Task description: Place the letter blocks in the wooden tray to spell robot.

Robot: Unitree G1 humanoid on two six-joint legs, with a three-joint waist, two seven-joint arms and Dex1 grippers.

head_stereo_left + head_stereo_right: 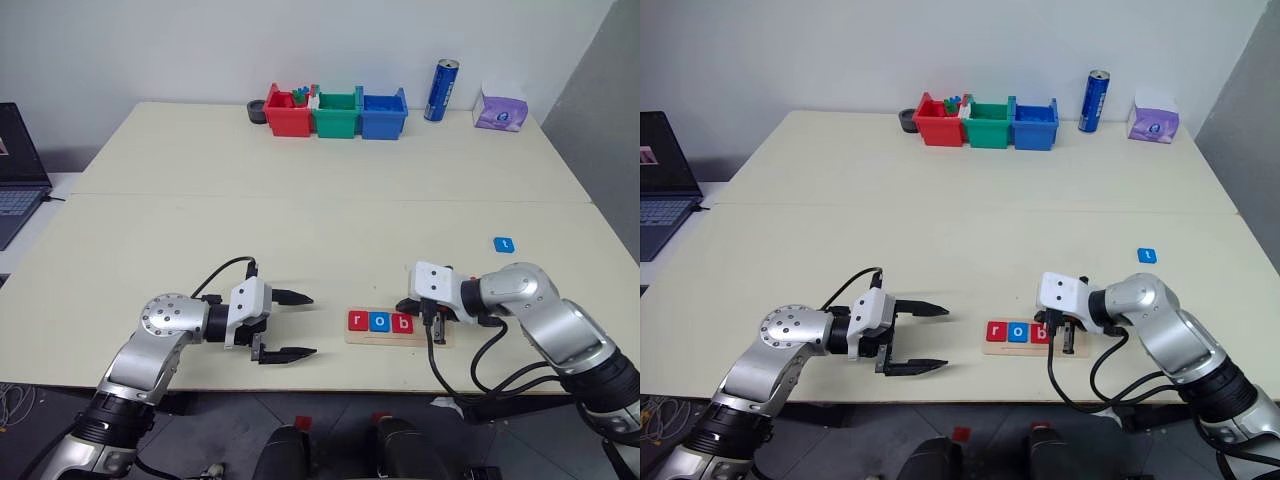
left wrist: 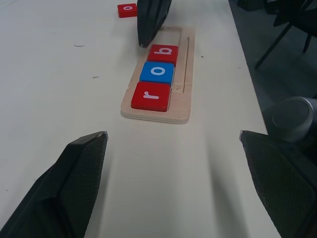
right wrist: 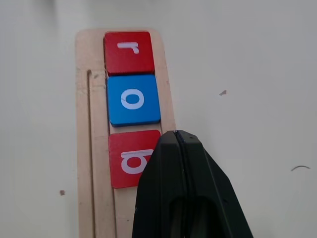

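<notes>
The wooden tray (image 1: 436, 338) lies near the table's front edge. In it sit three letter blocks in a row: a red r (image 1: 358, 320), a blue o (image 1: 379, 322) and a red b (image 1: 401, 323). My right gripper (image 3: 177, 136) is shut with nothing in it, and its tip is right by the b (image 3: 130, 158), over the tray's back edge. A loose red o block (image 2: 127, 10) lies on the table beyond the tray. A blue t block (image 1: 503, 244) lies further back on the right. My left gripper (image 1: 292, 326) hangs open and empty, left of the tray.
Red (image 1: 286, 112), green (image 1: 336, 113) and blue (image 1: 383, 113) bins stand in a row at the back of the table. A blue can (image 1: 441, 90) and a purple tissue box (image 1: 500, 108) stand to their right. A laptop (image 1: 18, 175) sits off the left edge.
</notes>
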